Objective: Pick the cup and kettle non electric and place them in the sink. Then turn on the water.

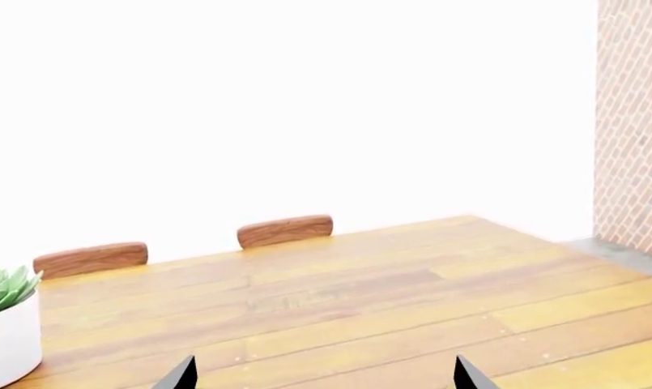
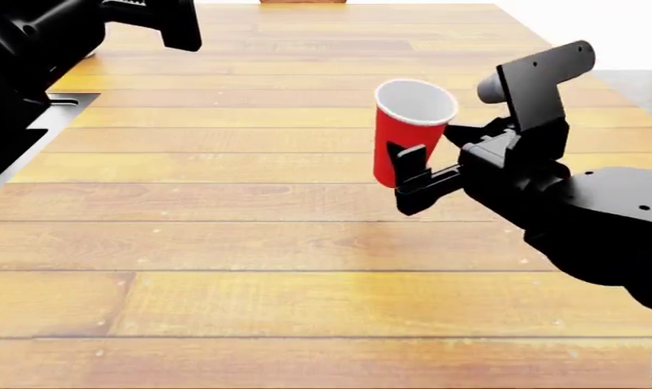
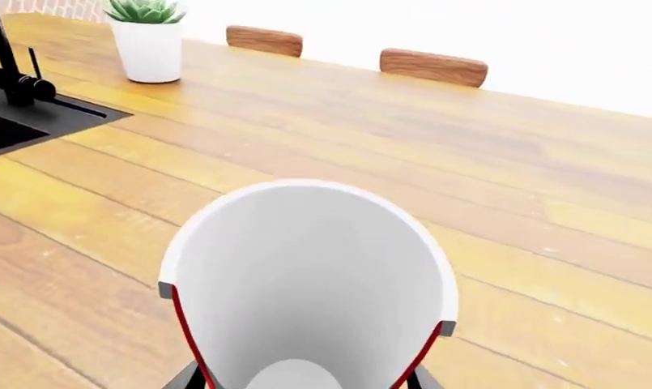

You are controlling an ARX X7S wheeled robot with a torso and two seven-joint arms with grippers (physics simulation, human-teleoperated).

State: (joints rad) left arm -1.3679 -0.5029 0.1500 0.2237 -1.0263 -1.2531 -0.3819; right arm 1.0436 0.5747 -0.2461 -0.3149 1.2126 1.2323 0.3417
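My right gripper [image 2: 418, 174] is shut on the red cup [image 2: 412, 130], which has a white rim and leans slightly over the wooden table [image 2: 250, 243]. The right wrist view looks into the cup's [image 3: 304, 292] white inside, with a finger on each side of it and the right gripper [image 3: 304, 381] closed around its base. The black sink [image 3: 34, 121] and its slim black faucet [image 3: 2, 57] lie at the table's far left; no water runs. My left gripper [image 1: 323, 379] is open over bare boards. The kettle is out of view.
A white plant pot [image 3: 147, 44] with a green succulent stands beyond the sink; the same plant pot [image 1: 7, 336] shows in the left wrist view. Two wooden chair backs [image 3: 263, 39] [image 3: 434, 66] rise behind the table's far edge. A brick wall [image 1: 633, 121] stands at the side.
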